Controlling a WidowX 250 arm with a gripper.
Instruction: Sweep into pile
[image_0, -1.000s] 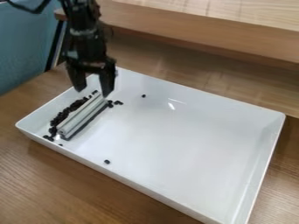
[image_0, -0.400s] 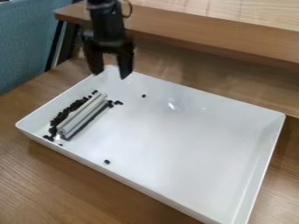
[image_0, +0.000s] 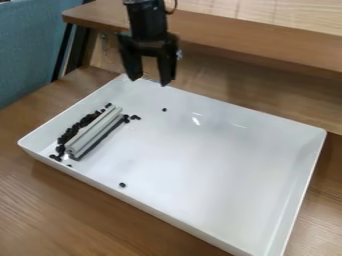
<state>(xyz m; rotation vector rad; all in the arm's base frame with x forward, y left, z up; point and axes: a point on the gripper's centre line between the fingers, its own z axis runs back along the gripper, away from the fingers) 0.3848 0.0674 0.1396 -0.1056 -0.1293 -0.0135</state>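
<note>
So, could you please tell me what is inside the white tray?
The white tray holds a grey bar and small black pieces, mostly gathered between the bar and a side wall, with a few strays elsewhere. Whatever lies directly under the bar is covered.

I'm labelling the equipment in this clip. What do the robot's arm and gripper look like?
The arm is black, with a thin dark cable looping out at its side. The gripper is also black, with a broad crosspiece and two chunky, straight-sided jaws that narrow toward their tips.
</note>
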